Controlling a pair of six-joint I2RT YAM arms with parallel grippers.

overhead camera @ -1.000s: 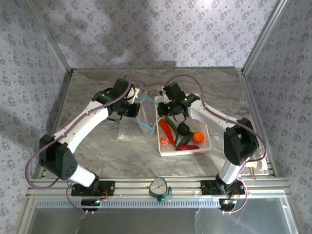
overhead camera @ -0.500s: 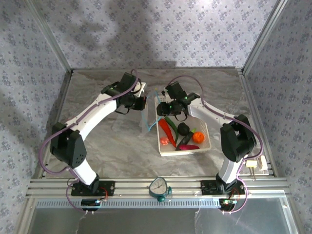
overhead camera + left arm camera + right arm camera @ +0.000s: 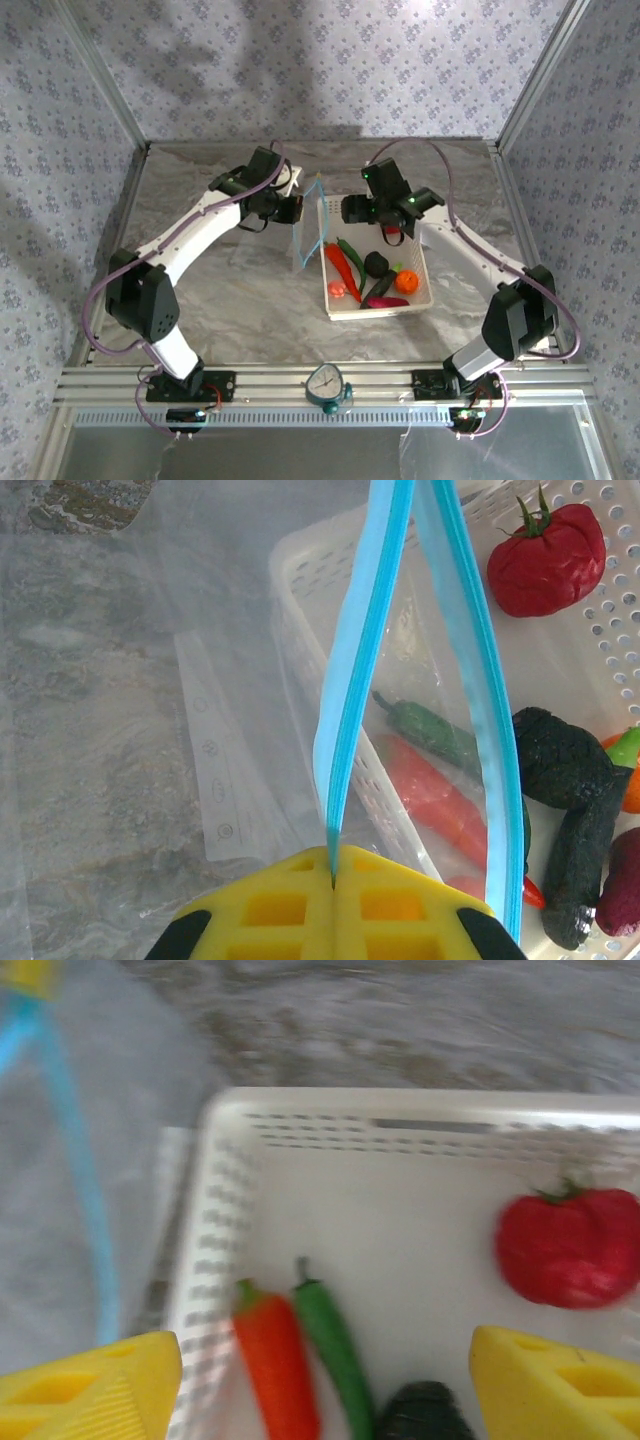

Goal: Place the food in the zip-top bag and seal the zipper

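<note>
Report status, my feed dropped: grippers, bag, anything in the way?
Left gripper shut on zipper, holding zip-top bag upright beside basket. Right gripper open, empty, above basket. Food all in basket, none bagged. Bag mouth open.

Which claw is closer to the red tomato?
Right. The right gripper hangs open over the basket, the tomato beside its finger; the left gripper sits outside the basket, pinching the blue zipper.

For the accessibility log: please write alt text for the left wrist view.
The left gripper, jaws shut, pinches the blue zipper of the clear bag, whose mouth gapes in front of a white basket. The basket holds a tomato, a green pepper, a red pepper and dark pieces, partly seen through the bag.
</note>
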